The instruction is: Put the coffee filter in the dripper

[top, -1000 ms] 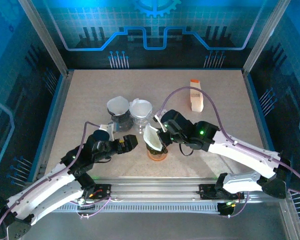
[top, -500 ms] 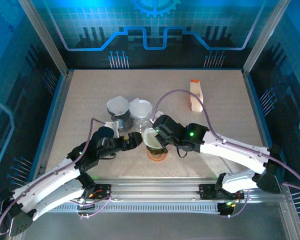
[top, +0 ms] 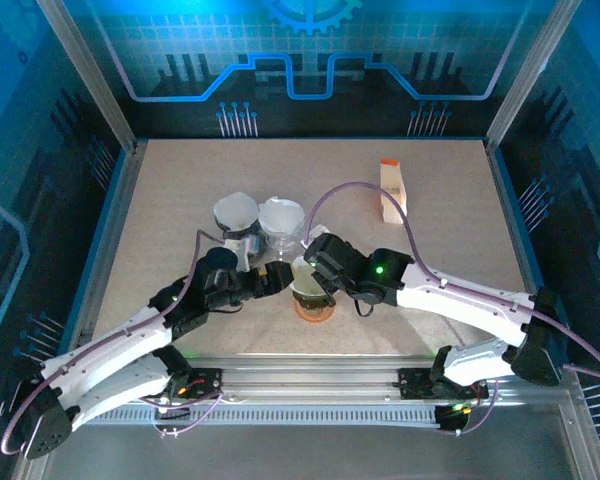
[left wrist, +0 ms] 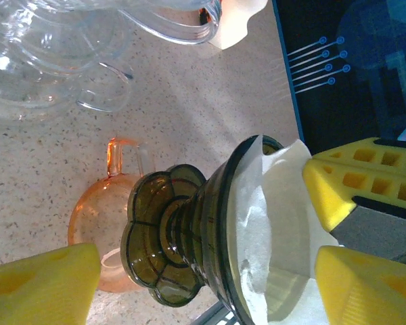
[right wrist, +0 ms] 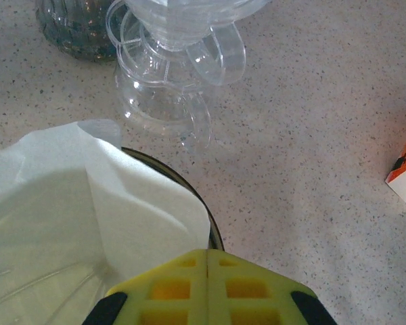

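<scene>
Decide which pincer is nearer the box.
Right. The right pincer is left of the box and closer to the arm bases; the left pincer is farther left, past the right one.

The coffee filter (left wrist: pixel 277 223) sits in the dripper (left wrist: pixel 189 244). A cup (top: pixel 315 309) stands under the dripper. Behind it is a clear dripper on a glass cup, behind-left a second dripper (top: pixel 237 218), and well behind-right a box (top: pixel 391 190).

Lab test cell: aluminium-framed enclosure (top: pixel 88 70)
</scene>
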Robot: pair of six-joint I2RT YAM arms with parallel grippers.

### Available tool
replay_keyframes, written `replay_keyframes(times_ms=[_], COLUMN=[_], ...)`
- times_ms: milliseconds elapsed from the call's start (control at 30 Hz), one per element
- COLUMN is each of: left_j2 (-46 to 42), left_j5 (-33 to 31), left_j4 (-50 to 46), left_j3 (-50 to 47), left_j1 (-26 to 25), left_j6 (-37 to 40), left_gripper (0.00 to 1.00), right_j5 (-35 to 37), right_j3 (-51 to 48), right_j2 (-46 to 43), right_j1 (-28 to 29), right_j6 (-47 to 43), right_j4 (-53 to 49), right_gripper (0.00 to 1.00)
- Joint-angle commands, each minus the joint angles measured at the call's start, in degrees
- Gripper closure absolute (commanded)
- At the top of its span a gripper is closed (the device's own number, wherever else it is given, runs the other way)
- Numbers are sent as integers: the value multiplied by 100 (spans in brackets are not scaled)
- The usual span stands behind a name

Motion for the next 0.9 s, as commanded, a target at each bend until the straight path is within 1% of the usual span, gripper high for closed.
replay_keyframes(times_ms=[0, 133, 200, 300, 400, 467, 500, 600, 667, 733, 800, 867], left_j2=[90, 162, 151, 119, 135, 144, 145, 144, 145, 138, 127, 127], left_j5=[250, 323, 317, 319, 332, 334, 340, 332, 316, 314, 314, 312], left_j4=[285, 303, 301, 268, 244, 234, 233, 232, 224, 226, 227, 220], left_j3=[-111, -152, -181, -222, -218, -217, -218, -218, -216, -218, -218, -213], left_j1=[42, 40, 42, 41, 42, 39, 40, 40, 41, 37, 40, 44], left_j6=[-60, -58, -60, -57, -23, -10, -6, -4, -9, -10, -7, -10], left_gripper=[23, 36, 42, 46, 49, 51, 52, 52, 50, 49, 49, 46], right_j5=[123, 78, 61, 42, 40, 55, 46, -80, -311, -557, -655, -773], right_j3=[-63, -81, -98, -118, -120, -106, -94, -61, -59, -29, -56, -120], right_j2=[46, 27, 18, -5, -89, -179, -224, -367, -438, -412, -369, -335], right_j1=[88, 88, 88, 88, 88, 88, 80, 15, -87, -220, -295, -404], right_j6=[91, 122, 138, 187, 206, 219, 230, 296, 315, 350, 361, 409], right_j4=[61, 94, 99, 108, 116, 112, 103, 93, 80, 14, -2, 15], right_gripper=[100, 100, 98, 95, 88, 80, 75, 55, 49, 46, 43, 41])
